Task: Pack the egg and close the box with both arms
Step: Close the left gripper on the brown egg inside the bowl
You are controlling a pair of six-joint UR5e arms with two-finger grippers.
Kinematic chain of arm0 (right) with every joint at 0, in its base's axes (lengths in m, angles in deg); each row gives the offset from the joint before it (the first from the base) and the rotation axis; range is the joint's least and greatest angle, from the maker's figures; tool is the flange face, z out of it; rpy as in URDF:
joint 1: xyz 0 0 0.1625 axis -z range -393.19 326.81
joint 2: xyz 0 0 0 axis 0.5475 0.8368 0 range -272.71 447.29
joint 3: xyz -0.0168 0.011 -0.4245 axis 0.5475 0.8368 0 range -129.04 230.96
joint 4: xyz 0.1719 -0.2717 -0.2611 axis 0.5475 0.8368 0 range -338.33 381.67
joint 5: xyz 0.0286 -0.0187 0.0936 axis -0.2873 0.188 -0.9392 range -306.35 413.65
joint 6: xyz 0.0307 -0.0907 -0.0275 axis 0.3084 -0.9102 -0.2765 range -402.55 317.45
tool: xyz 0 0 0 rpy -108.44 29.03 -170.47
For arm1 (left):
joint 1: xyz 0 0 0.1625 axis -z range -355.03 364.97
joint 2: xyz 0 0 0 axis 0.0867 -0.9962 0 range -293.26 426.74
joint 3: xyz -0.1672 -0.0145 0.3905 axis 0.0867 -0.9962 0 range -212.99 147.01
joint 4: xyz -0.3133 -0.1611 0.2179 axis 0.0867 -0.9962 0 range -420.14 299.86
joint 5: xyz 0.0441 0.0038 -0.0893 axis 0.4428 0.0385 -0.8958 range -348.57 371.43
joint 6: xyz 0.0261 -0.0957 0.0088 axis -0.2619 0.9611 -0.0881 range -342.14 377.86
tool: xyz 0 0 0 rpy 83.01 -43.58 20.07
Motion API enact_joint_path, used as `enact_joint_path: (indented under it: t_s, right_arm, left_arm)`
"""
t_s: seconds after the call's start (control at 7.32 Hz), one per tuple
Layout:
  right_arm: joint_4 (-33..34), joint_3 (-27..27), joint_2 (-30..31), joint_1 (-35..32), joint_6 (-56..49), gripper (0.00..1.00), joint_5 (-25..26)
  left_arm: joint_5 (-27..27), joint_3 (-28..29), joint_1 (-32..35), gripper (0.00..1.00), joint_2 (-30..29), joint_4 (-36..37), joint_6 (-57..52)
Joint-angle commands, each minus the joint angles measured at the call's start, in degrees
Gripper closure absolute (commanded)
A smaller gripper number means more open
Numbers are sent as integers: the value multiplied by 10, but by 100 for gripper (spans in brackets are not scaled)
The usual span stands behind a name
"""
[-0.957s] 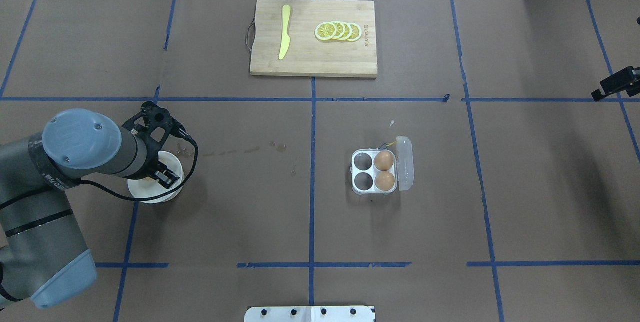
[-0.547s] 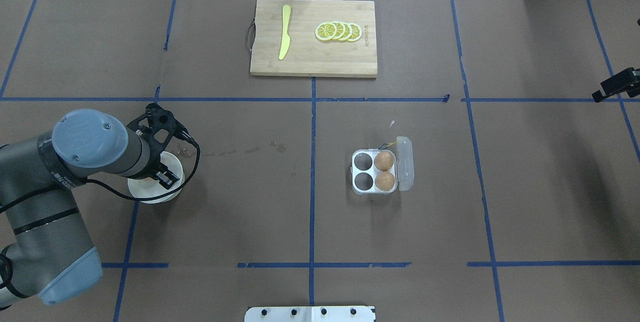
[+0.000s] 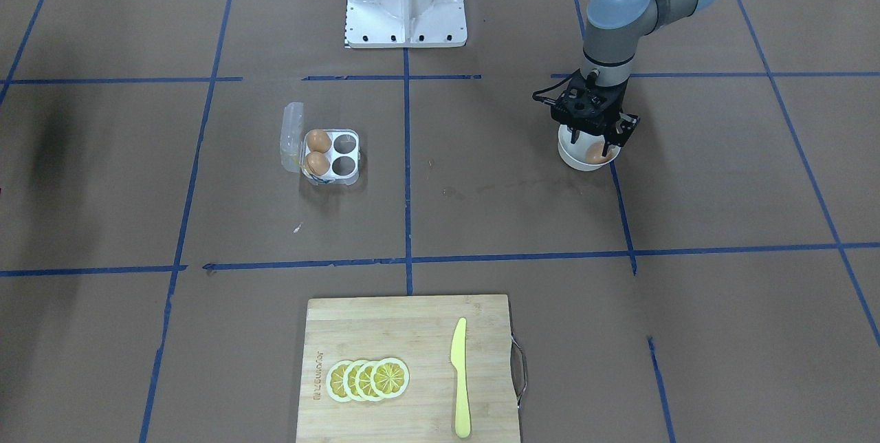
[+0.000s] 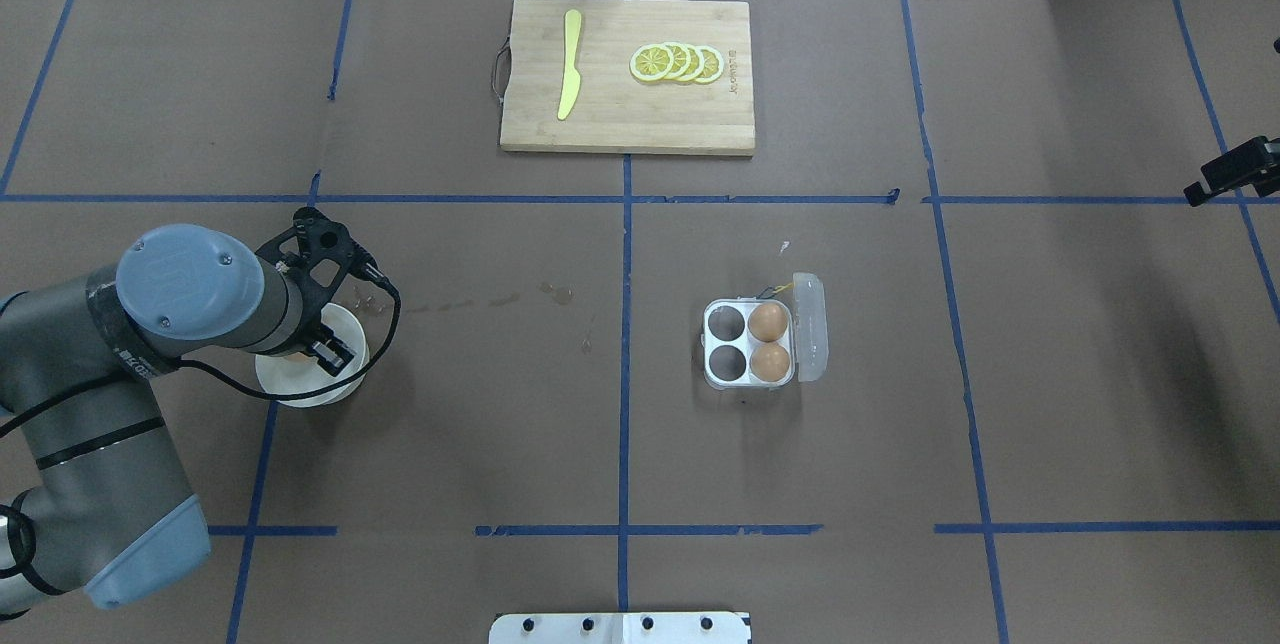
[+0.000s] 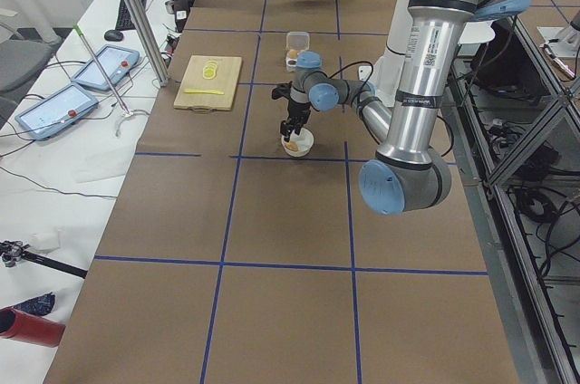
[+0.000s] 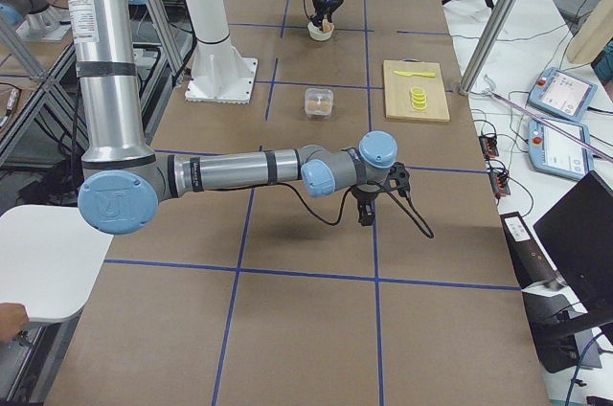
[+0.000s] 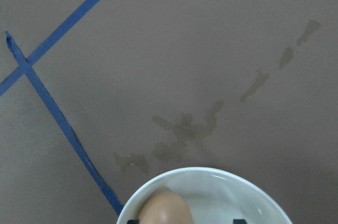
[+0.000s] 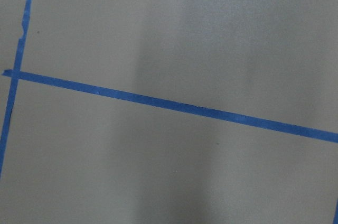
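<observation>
Left gripper [image 3: 597, 148] inside white bowl [image 3: 574, 158], fingers spread astride egg [image 7: 165, 209], not clamping it; right gripper [image 6: 364, 217] well apart, finger state indiscernible.

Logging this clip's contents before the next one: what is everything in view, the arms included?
eggs: three, orange-brown; two in the box's cells nearest the lid, one in the bowl
box: one, clear, lid open; right of centre
bowl: one, white; robot's left side
board: one, wooden; far middle
knife: one, yellow; on board
lemon slices: four, yellow; overlapping on board
base: one, white; robot's edge
left pincer: black; open, down in bowl astride the egg
right pincer: black; over bare table, robot's right; open or shut unclear
</observation>
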Motion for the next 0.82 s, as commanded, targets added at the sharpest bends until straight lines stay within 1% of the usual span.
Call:
enact_joint_path:
  t_s: [0.0,0.68]
  right_arm:
    - [-1,1,0,0,0,0,0]
    - [-1,2,0,2,0,0,0]
  left_arm:
    - [3,2,-1,33,0,1,-1]
    - [3,11,-9,33,1,2,-1]
